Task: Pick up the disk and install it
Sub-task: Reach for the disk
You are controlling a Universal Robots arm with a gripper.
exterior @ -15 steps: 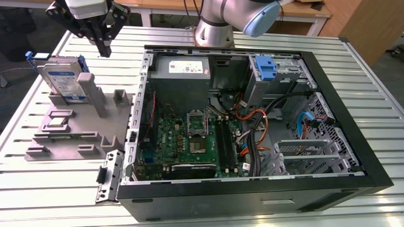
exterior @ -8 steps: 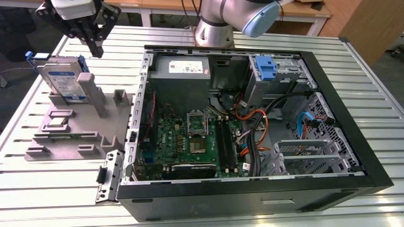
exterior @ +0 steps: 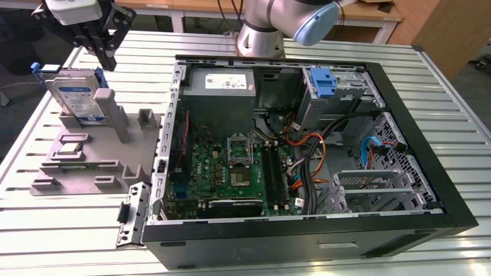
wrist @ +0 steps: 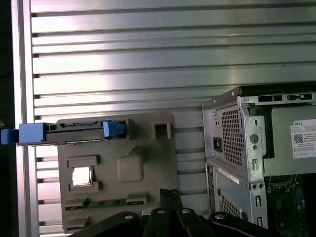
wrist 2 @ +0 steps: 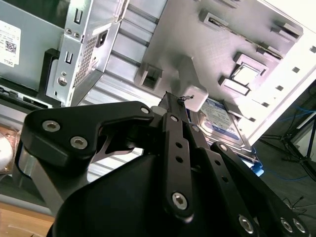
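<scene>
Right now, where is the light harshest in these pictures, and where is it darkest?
Second wrist view: the grey holder washes out white along one side, and the gripper looks near black. First wrist view: bright bands glare off the ribbed table. Exterior view: even light, dimmer inside the computer case.

An open computer case (exterior: pixel 307 244) and a grey fixture (exterior: pixel 106 152) share a slatted table (exterior: pixel 61 230).

**Ribbed metal table (exterior: pixel 61 230), loaded**

Carried a grey moulded parts holder (exterior: pixel 84 167) toward the exterior view's left. Bore an open black computer case (exterior: pixel 307 244), laid on its side, just beside that holder and across the middle. Held the arm's base (exterior: pixel 259 43) at the far edge, behind the case.
</scene>
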